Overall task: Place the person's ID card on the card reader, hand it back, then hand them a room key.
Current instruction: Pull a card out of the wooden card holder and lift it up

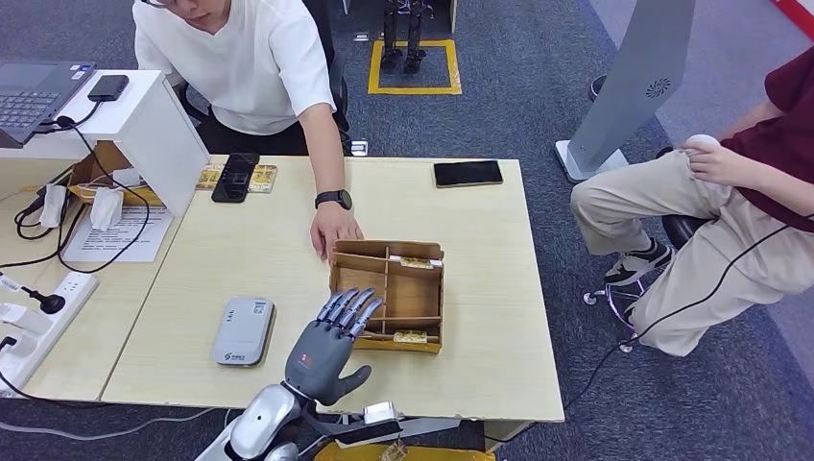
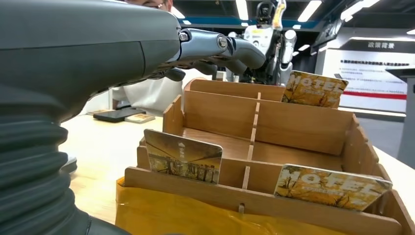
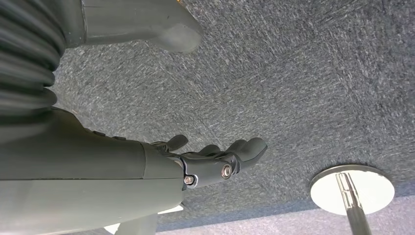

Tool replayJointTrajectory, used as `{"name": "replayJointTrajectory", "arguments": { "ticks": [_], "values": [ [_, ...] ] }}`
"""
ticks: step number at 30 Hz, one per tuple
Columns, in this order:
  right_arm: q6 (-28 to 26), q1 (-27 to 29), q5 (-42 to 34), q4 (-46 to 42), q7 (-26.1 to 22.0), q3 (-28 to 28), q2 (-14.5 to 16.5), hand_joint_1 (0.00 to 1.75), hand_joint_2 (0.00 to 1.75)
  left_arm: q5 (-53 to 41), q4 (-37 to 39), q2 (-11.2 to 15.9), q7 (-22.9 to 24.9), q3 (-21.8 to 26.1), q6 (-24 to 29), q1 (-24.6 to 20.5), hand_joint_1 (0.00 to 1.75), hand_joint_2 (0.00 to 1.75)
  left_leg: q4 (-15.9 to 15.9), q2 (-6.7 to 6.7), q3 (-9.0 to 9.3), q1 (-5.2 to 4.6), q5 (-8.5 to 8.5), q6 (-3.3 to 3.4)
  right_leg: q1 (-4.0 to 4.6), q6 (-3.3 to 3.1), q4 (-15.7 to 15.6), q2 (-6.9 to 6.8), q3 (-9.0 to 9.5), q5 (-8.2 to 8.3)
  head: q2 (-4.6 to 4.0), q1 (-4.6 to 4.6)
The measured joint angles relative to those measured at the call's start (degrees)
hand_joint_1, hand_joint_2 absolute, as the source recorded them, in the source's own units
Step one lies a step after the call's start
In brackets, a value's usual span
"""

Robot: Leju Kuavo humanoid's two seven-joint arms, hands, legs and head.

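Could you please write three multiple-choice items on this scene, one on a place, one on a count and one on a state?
1. Where does the grey card reader lie?
A. inside the wooden box
B. on the table, on the left-arm side of the wooden box
C. on the laptop

2. How many hotel cards stand in the wooden box in the left wrist view?
A. one
B. three
C. six

3. What is the left hand doing?
A. holding a card
B. pressing the reader
C. holding nothing, fingers spread at the box

Answers:
1 B: the reader rests on bare tabletop beside the box.
2 B: three cards stand in separate slots.
3 C: its fingers are apart and empty.
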Motion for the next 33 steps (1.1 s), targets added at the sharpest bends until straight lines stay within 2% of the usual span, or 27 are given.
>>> {"name": "replayJointTrajectory", "arguments": {
  "ticks": [11,27,33],
  "values": [
    [0.0,0.05,-0.11,-0.04,0.65,0.09,0.02,0.0,1.75,-3.1,1.45,-1.83,3.36,0.3,9.05,0.5,0.0,1.75,0.0,-0.01,-0.02,0.0,0.0,0.0,0.0,0.0,0.0,-0.01,0.0,0.0,0.0,0.01],
    [0.0,0.06,-0.4,-0.04,0.63,0.07,0.02,0.0,1.75,-5.22,2.7,-2.54,3.56,1.87,9.04,1.33,0.0,1.75,0.0,-0.01,-0.02,0.0,0.0,0.0,0.0,0.0,0.0,-0.02,0.0,0.0,0.0,0.0],
    [0.0,0.05,-0.78,-0.02,0.56,0.09,-0.01,0.0,1.75,-6.51,4.18,-2.52,3.49,1.88,6.62,1.29,0.0,1.75,0.0,-0.01,-0.02,0.0,0.0,0.0,0.0,0.0,0.0,-0.02,0.0,0.0,-0.01,0.01]
  ]
}}
